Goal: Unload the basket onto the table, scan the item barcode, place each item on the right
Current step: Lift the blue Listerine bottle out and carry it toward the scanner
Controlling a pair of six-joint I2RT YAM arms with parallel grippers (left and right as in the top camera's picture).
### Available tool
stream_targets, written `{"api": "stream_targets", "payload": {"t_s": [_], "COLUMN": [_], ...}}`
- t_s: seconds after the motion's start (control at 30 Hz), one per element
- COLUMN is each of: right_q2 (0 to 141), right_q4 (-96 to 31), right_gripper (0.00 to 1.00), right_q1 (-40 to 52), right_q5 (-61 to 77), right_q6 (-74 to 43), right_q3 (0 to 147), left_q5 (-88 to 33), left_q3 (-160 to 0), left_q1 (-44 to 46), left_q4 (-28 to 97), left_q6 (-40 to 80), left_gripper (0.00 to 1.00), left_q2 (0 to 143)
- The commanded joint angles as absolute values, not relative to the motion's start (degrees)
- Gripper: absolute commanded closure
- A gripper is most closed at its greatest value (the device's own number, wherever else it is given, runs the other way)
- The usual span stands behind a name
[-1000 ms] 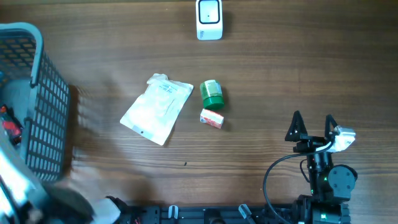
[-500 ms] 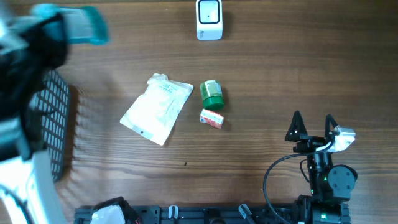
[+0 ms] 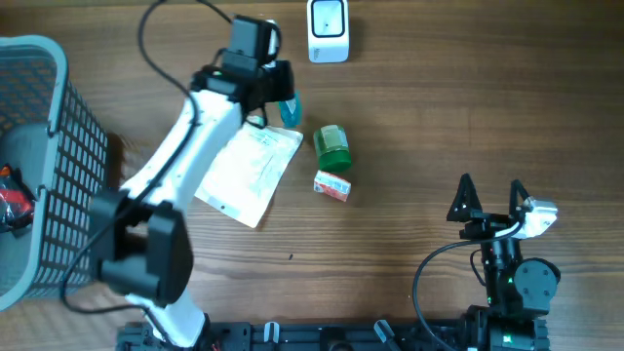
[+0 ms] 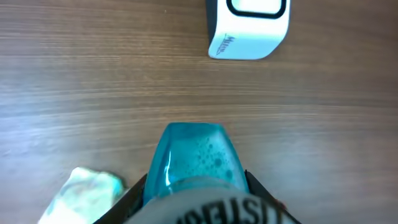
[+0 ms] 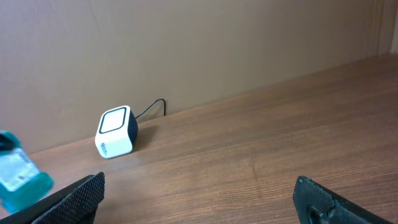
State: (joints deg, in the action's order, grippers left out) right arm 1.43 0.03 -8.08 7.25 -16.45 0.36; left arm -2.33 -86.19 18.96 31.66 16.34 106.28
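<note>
Wide wooden table (image 3: 439, 117) from above, and the grey mesh basket (image 3: 68, 166) fills the left edge, with something red (image 3: 14, 200) showing inside it, too small to name.

The left arm (image 3: 180, 156) reaches from the near-left corner across to the far middle of the table. Its left gripper (image 3: 281, 94) is clamped on the blue bottle (image 4: 196, 155), and the wrist camera shows a dark finger on each side of the white-labelled body, jaws only partly apart. The clear blue end of the bottle points down toward the table. So the task's item is up in the grip, off the table surface as far as I can tell, just near and left of the scanner (image 3: 328, 29), not touching it.

The scanner is a small white cube with a dark window, on the far edge at centre, with a cable running off behind it in the right wrist view.

Under the arm lies a white pouch (image 3: 255, 175), flat and partly hidden by the arm. Just right of it is a green jar (image 3: 331, 148) on its side, and near that a small red-and-white box (image 3: 331, 185), close to the jar.

At near right, the right gripper (image 3: 490, 187) has its fingers (image 5: 71, 198) spread wide with nothing between them, well apart from everything else.
</note>
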Motion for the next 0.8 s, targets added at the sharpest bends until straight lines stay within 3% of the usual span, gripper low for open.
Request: {"api": "stream_targets", "payload": {"t_s": [0.0, 0.07, 0.23, 0.4, 0.6, 0.67, 0.77], "right_q2": [1.39, 1.41, 1.39, 1.39, 1.39, 1.39, 1.39], "right_q4": [0.38, 0.38, 0.36, 0.36, 0.38, 0.36, 0.38], "right_gripper": [0.00, 0.01, 0.00, 0.00, 0.00, 0.00, 0.00], "right_q1": [-8.16, -8.16, -8.16, -8.16, -8.16, -8.16, -8.16], "right_q5": [6.85, 6.85, 6.85, 6.85, 6.85, 6.85, 6.85], "right_q6": [-16.67, -16.69, -16.69, -16.67, -16.67, -16.67, -16.67], "right_q3": [0.32, 0.32, 0.32, 0.32, 0.32, 0.32, 0.32], "left_q5": [1.17, 1.17, 1.15, 1.13, -0.78, -0.64, 1.58], "left_q3": [-87.02, -87.02, -87.02, -87.02, -87.02, -87.02, -87.02], "left_q1": [22.04, 23.51, 25.10, 24.10, 23.99, 23.94, 23.94], "left_q4": [28.82, 28.23, 27.33, 24.32, 23.33, 23.42, 23.55], "left_q6": [15.16, 11.94, -10.31, -19.03, -16.51, -7.64, 8.84], "left_gripper": [0.65, 0.65, 0.60, 0.60, 0.59, 0.53, 0.55], "left_q2": [110.61, 112.31, 112.66, 112.66, 112.66, 112.66, 112.66]}}
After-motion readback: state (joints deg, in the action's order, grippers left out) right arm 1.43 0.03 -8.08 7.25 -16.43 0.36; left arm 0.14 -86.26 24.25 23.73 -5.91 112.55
